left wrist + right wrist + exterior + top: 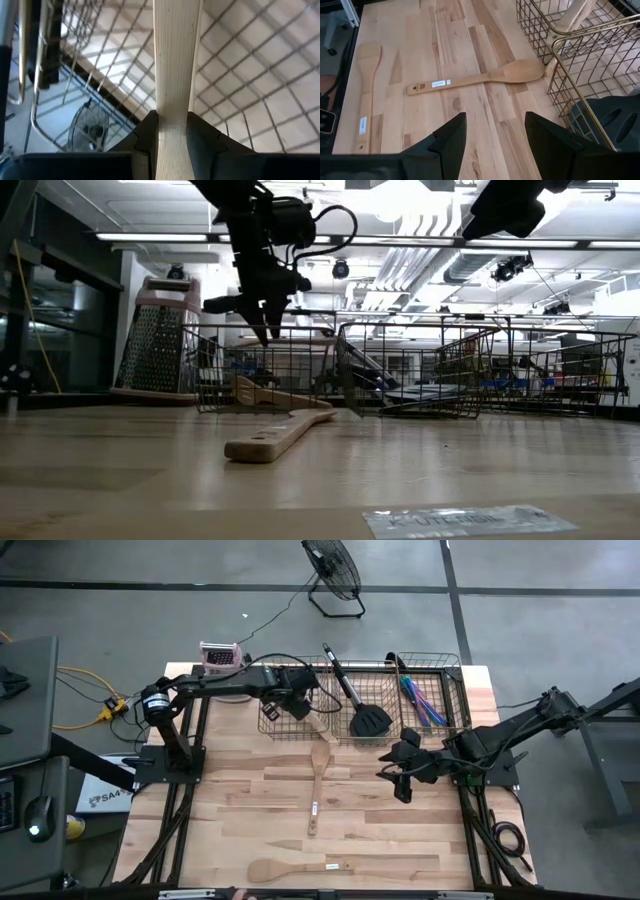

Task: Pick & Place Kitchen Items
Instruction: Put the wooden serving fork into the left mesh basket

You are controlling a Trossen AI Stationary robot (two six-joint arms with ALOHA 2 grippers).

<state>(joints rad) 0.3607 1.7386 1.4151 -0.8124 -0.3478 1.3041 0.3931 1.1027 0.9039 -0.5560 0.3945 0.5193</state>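
the left gripper (172, 135) is sitting over the left wire mesh basket (290, 725) at the back of the table, and its two dark fingers (145, 132) are clamping on a flat light wooden utensil handle (175, 65), which is running straight out from between them with basket mesh behind it. in the low view that gripper (268, 320) is hanging just above the basket's rim.

going from the near edge of the light wooden table (240, 820): a light wooden spatula with a small white label (295, 867) is lying flat close to the front edge, pointing sideways. a bit farther in, a long light wooden spoon with a label on its handle (316, 785) is lying roughly front to back in the middle of the table, its bowl end almost touching the front wall of the baskets. the right wrist view is showing both of these on the bare wood, well apart from each other.

the right gripper (403, 775) is hovering over the table on the right side, in front of the right basket, with its fingers standing apart and holding nothing.

at the back, the middle basket (365, 715) is holding a black slotted spatula (368, 718), and the right basket (435, 700) is holding slim blue-purple cutlery (422, 700). a metal box grater with a pink top (220, 657) is standing at the back left corner, just beside the left basket.
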